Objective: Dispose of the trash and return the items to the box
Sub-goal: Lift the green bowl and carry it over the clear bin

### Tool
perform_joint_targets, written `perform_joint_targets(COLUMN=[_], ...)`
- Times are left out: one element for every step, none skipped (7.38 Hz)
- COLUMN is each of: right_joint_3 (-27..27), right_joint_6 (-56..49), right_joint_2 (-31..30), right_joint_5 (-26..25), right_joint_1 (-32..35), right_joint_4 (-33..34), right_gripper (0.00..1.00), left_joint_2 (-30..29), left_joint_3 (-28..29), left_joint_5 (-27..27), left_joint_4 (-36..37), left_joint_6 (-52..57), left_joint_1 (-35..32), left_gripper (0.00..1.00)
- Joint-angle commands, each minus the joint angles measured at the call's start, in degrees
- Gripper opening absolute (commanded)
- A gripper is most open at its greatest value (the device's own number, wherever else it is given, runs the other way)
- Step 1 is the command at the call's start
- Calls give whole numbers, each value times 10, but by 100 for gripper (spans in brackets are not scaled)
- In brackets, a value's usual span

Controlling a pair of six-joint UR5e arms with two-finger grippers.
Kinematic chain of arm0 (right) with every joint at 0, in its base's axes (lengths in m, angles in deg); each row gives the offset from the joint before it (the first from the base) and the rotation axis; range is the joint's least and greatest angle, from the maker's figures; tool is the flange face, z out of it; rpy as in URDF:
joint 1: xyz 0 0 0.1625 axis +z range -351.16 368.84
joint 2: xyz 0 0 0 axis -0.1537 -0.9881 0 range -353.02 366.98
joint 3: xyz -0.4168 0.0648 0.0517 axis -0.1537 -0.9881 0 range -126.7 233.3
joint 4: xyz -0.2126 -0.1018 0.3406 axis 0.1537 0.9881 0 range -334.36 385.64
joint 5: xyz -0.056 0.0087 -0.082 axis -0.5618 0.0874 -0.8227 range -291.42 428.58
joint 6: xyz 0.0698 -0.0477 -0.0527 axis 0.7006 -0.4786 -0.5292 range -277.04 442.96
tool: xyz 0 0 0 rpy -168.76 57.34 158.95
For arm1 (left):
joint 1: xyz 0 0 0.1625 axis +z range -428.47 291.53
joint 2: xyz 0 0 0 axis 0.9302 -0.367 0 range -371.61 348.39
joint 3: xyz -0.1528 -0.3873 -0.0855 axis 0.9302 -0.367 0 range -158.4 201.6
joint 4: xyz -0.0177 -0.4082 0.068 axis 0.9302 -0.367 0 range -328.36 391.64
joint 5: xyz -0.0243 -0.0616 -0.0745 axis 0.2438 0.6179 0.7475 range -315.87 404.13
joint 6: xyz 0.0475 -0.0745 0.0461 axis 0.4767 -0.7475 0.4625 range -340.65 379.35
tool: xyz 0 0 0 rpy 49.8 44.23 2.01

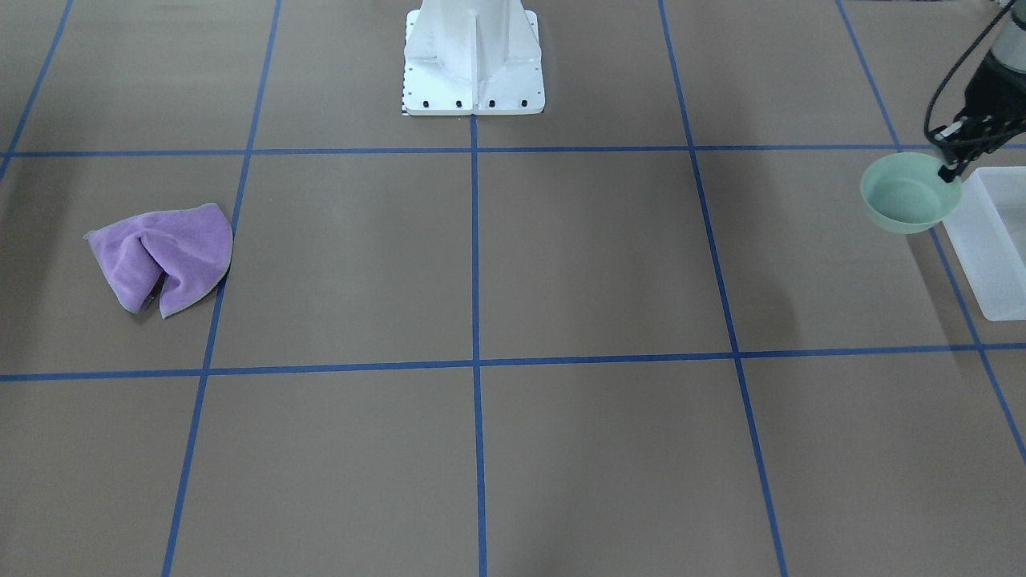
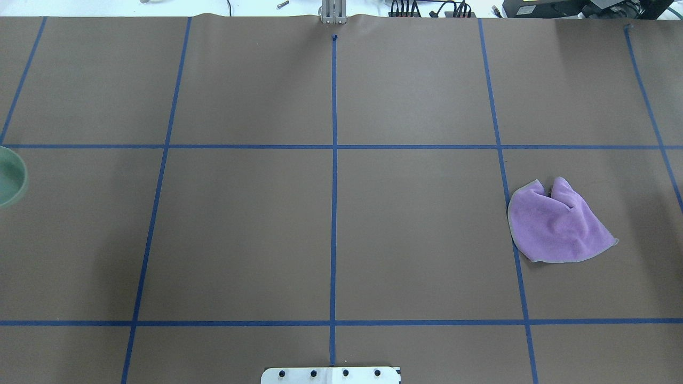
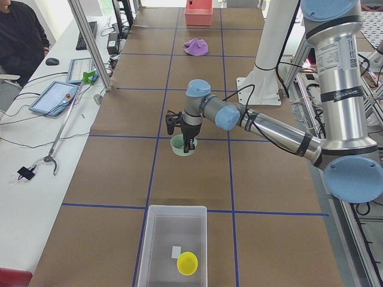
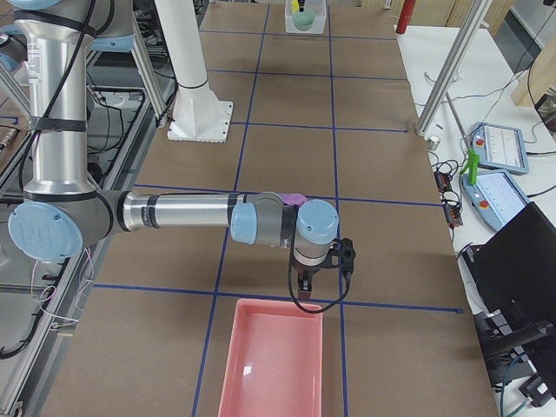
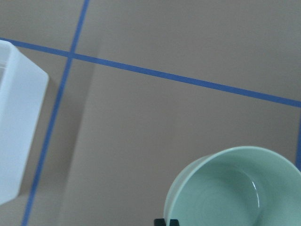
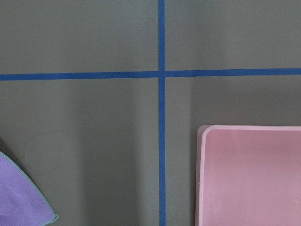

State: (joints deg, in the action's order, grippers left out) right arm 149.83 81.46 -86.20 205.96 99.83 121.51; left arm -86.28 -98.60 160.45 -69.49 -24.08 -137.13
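Mint-green bowl is pinched at its rim by the left gripper, one finger inside the wall and one outside. It looks lifted clear of the table. It's close to the translucent bin but not over it: the left wrist view shows bare table between them.

Handling, my read:
- Thin rigid plastic, so light and not fragile.
- The surface is smooth, so it can pivot or slip in a single-point rim pinch. Move it gently.
- The rim is the only sensible hold, since the body is too wide for the jaws.
- A short drop into the bin should be harmless.

Right gripper only shows in the right side view, so I can't tell whether it's open or closed. It hangs between the purple cloth and the pink tray.

View differences:
- Overhead catches only a sliver of the bowl at its left edge, with no gripper and no bin.
- Front-facing view shows the rim grip and the bin edge.
- Left side view alone shows inside the bin, where a yellow cup is already lying.
- Right wrist view shows one corner each of the tray and the cloth, and no fingers.
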Motion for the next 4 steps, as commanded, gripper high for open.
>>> perform_joint_targets(right_joint_3=[0, 1, 2, 4], right_joint_6=[0, 14, 21, 21], right_joint_2=[0, 0, 0, 0], right_joint_5=[0, 0, -1, -1], right_joint_1=[-1, -2, -5, -6], right_joint_4=[0, -1, -2, -2], right_gripper=[100, 100, 100, 100], left_joint_2=[-21, -56, -98, -115], left_joint_3=[108, 166, 223, 286], left_joint_5=[2, 3, 2, 2], left_joint_4=[-22, -21, -18, -23], left_joint_6=[168, 232, 285, 341], left_joint_1=[-128, -173, -202, -220], left_gripper=[0, 0, 0, 0])
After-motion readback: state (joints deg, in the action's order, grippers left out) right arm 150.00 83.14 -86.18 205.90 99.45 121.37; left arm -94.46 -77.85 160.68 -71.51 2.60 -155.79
